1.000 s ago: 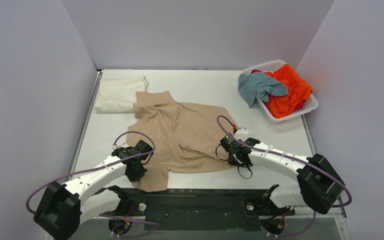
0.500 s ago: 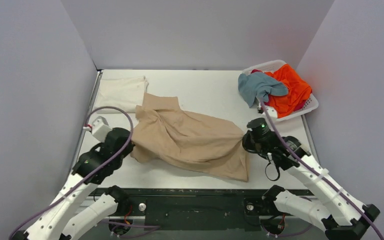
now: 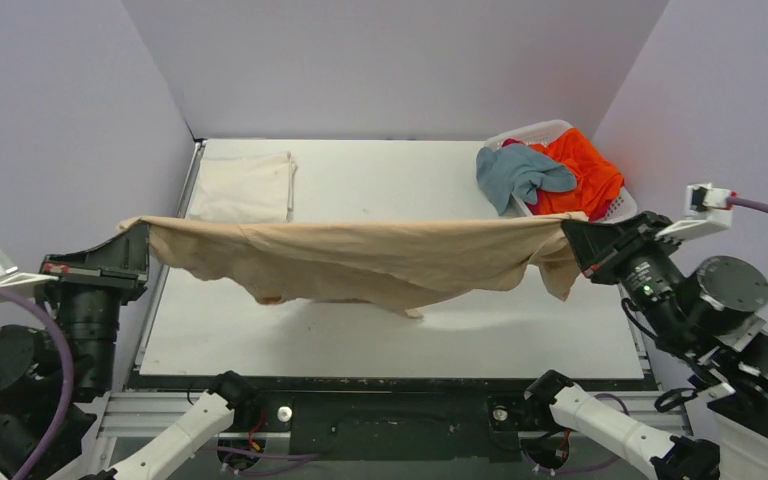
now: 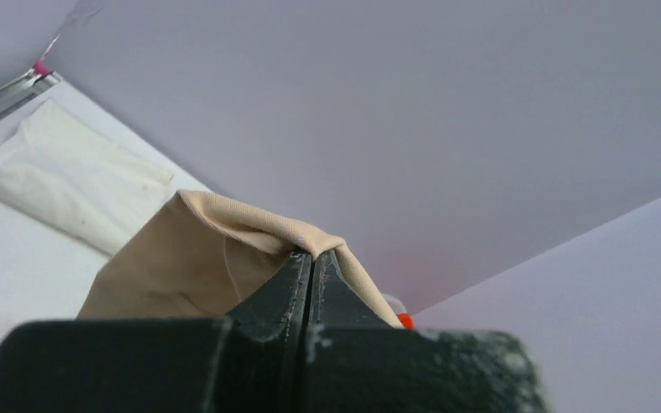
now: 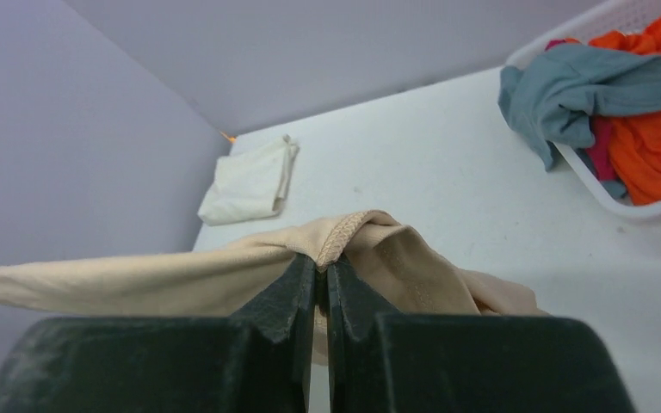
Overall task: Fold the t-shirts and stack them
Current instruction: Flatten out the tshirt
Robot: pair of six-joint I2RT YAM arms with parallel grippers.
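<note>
The tan t-shirt [image 3: 360,262], a second ago bunched on the bench [image 3: 410,170], now hangs stretched above it. My left hand [image 3: 143,238] and right hand [image 3: 570,231] are each clenched on one end of it, raised wide apart. I judge it ready to lay flat for folding.

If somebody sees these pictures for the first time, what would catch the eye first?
The tan shirt stands out first: it hangs stretched in the air above the middle of the table, pinched at one end by the left tool and at the other by the right tool. Next comes the bright orange shirt with a grey-blue shirt in the basket at the far right corner, and a folded cream shirt at the far left.
</note>
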